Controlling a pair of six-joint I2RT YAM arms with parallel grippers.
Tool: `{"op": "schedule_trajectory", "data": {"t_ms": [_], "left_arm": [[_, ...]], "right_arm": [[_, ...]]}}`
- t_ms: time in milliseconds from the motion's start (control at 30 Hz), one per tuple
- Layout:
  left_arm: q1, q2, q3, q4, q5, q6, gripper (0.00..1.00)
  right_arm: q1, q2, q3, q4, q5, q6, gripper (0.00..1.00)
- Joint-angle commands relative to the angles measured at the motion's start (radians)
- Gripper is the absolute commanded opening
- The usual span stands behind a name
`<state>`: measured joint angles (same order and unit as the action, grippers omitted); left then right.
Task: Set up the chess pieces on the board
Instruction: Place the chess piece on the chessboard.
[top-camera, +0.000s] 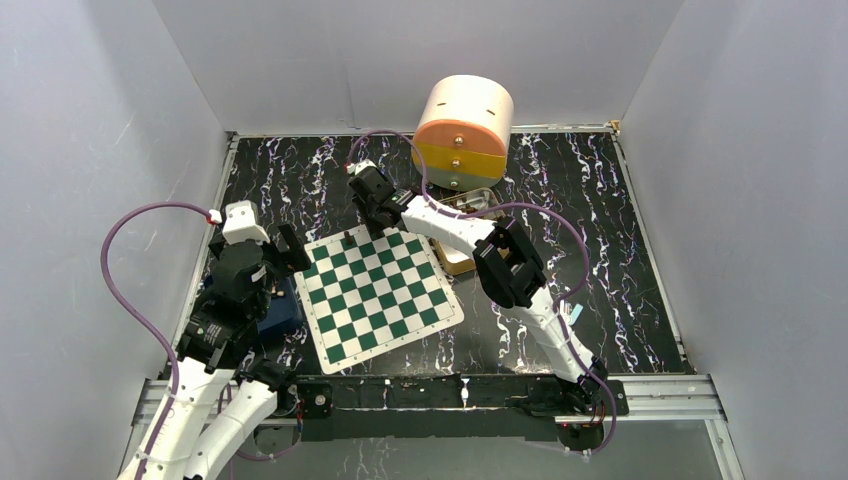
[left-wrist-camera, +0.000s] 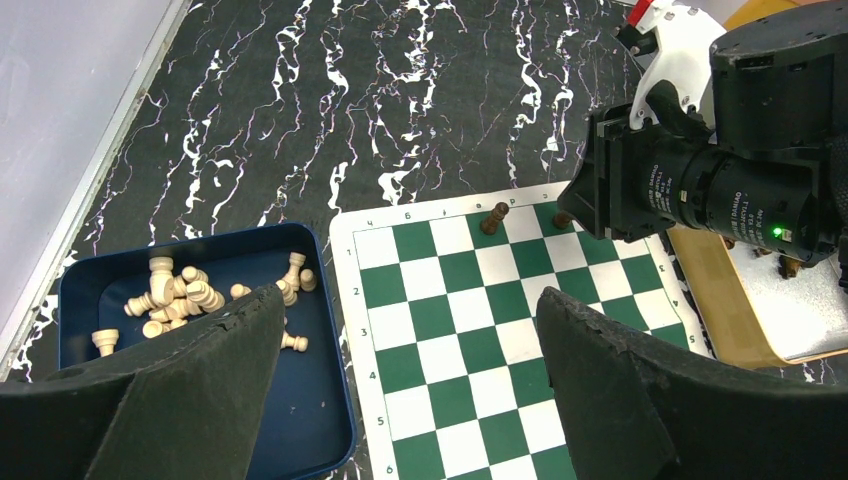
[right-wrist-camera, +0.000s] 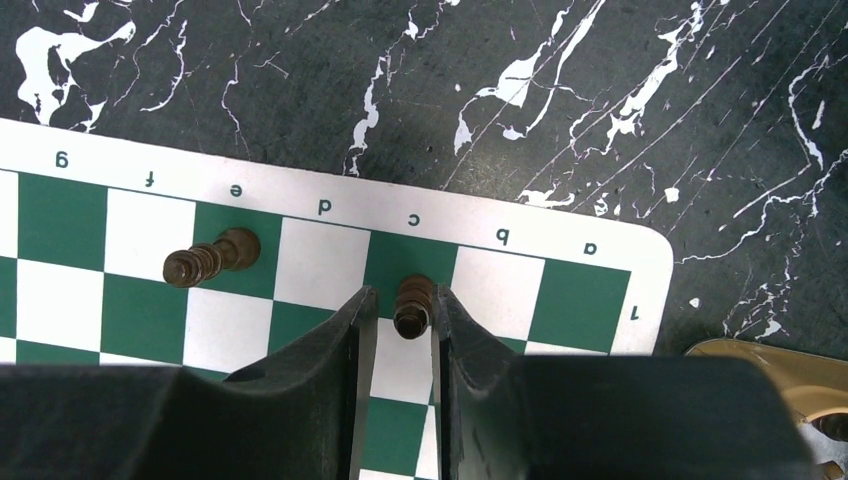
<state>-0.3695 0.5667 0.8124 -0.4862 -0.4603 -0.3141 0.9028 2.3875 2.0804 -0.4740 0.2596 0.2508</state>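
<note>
Jaws of the right gripper (right-wrist-camera: 403, 298) stand narrow on either side of a dark chess piece (right-wrist-camera: 413, 308). A sliver of gap shows, so the piece is judged set down rather than gripped. It stands on the board's (right-wrist-camera: 450, 215) edge-row c square, with another piece (right-wrist-camera: 210, 262) on e. Left gripper (left-wrist-camera: 410, 310) jaws gape wide and empty beside the blue tray (left-wrist-camera: 330, 400) of pale pieces (left-wrist-camera: 180, 295), apparently ready to pick.

Black marbled tabletop (top-camera: 650, 300), plain white walls (top-camera: 90, 110)

table (top-camera: 600, 200): black marble | on it: board (top-camera: 380, 290), blue tray (left-wrist-camera: 312, 400), tan tray (left-wrist-camera: 703, 295), drawer box (top-camera: 462, 135)
</note>
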Motion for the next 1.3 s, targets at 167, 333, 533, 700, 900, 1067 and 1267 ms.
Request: {"op": "schedule_trajectory", "data": {"t_ms": [167, 333, 533, 700, 900, 1067, 1267], "left_arm": [[0.003, 0.001, -0.001, 0.02, -0.021, 0.007, 0.94], [0.003, 0.001, -0.001, 0.019, -0.019, 0.007, 0.94], [0.002, 0.005, -0.001, 0.019, -0.018, 0.007, 0.94], [0.003, 0.007, -0.002, 0.02, -0.018, 0.007, 0.94], [0.003, 0.012, -0.001, 0.019, -0.016, 0.006, 0.94], [0.002, 0.012, -0.001, 0.019, -0.016, 0.008, 0.94], [0.003, 0.012, -0.002, 0.019, -0.018, 0.009, 0.94]], "right_arm": [[-0.001, 0.021, 0.064, 0.005, 0.013, -0.016, 0.28], [-0.001, 0.022, 0.065, 0.004, 0.021, -0.021, 0.27], [-0.001, 0.024, 0.068, 0.013, 0.023, -0.022, 0.24], [-0.001, 0.02, 0.069, 0.023, 0.014, -0.016, 0.21], [-0.001, 0.019, 0.068, 0.023, 0.007, -0.009, 0.21], [-0.001, 0.023, 0.061, 0.018, -0.002, -0.001, 0.22], [-0.001, 0.024, 0.076, -0.001, -0.022, 0.002, 0.33]]}}
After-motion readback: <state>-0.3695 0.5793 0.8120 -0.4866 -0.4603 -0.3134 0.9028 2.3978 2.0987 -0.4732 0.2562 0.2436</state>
